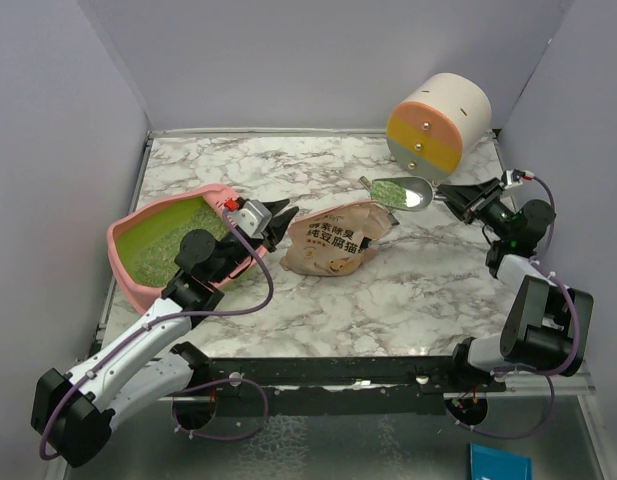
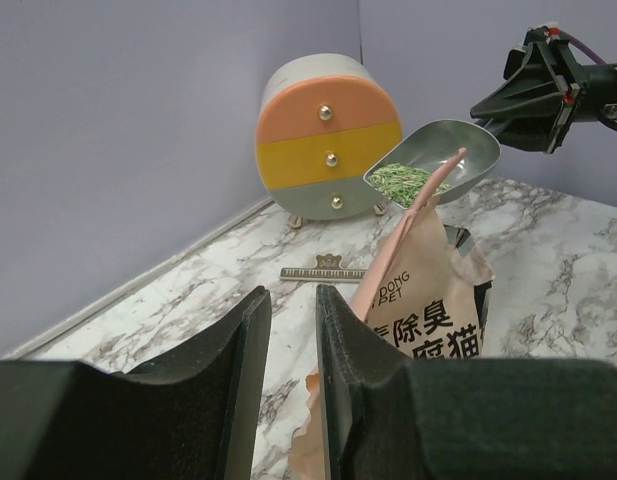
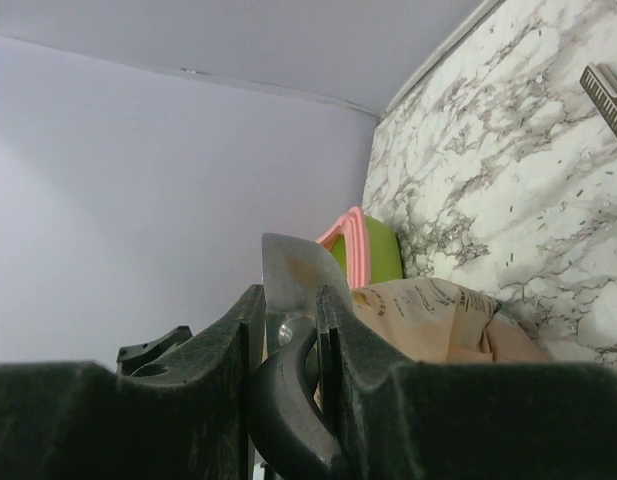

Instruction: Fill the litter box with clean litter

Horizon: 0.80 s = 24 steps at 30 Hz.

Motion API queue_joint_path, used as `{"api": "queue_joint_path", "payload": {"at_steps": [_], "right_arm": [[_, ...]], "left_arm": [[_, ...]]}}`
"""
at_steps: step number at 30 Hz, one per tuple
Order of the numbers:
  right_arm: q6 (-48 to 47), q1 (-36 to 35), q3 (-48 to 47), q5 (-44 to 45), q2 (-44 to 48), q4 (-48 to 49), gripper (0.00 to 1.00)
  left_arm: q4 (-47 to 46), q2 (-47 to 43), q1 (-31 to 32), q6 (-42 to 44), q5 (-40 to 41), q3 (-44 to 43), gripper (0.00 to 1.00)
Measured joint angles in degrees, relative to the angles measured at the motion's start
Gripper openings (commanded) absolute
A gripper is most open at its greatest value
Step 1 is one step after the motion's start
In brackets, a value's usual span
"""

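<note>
My main worry is the loaded scoop (image 1: 408, 190). The right pincer (image 1: 458, 200) is clamped on its handle and holds the bowl in the air just past the mouth of the pouch (image 1: 336, 242), well apart from the litter box (image 1: 138, 270), which sits at the left side of the worktop (image 1: 408, 290). To tip the clean litter (image 2: 403, 182) into that tray, the scoop must cross over the pouch and past the left pincer (image 2: 291, 298). I judge a spill likely if the bowl tilts on the way, and a knock possible because the left forearm hangs over the tray's near right corner (right on the shortest route). The left pincer's jaws stand narrowly apart with nothing between them, just beside the pouch's upper edge. So nothing steadies the slumped pouch, and a brush from the scoop could shift it or shake granules out. Only the overhead view shows the whole route from scoop to tray, and the arm in its way. The left wrist view shows the load itself, greenish granules heaped in the near part of the bowl, with the drawer unit (image 2: 328, 135) behind. The right wrist view shows only the back of the bowl between its own fingers, with the tray's pink rim and the pouch beyond. That confirms the grip but says nothing about the load.
</note>
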<state>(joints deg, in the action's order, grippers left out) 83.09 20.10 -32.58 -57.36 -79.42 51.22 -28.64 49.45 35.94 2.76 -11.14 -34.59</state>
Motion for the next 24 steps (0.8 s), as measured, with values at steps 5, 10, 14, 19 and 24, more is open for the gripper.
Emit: {"api": "queue_joint_path", "payload": {"at_steps": [5, 10, 14, 19, 24], "right_arm": [[0.9, 0.0, -3.2, 2.4, -0.2, -1.2, 0.01], [1.3, -0.2, -8.8, 4.3, -1.9, -2.2, 0.01], [1.3, -1.8, -14.2, 6.1, -4.6, -3.4, 0.01], [0.7, -8.7, -21.0, 9.3, -9.9, -5.3, 0.01], [-0.2, -16.7, -26.9, 12.3, -14.8, -7.6, 0.01]], "left_arm": [[0.1, -1.0, 0.0, 0.2, 0.1, 0.0, 0.27], [0.7, -1.2, 0.0, 0.6, 0.1, 0.0, 0.27], [1.0, -1.2, 0.0, 0.6, 0.1, 0.0, 0.26], [1.3, -1.6, 0.0, 0.9, 0.1, 0.0, 0.25], [1.6, -2.6, 0.0, 1.0, 0.1, 0.0, 0.24]]}}
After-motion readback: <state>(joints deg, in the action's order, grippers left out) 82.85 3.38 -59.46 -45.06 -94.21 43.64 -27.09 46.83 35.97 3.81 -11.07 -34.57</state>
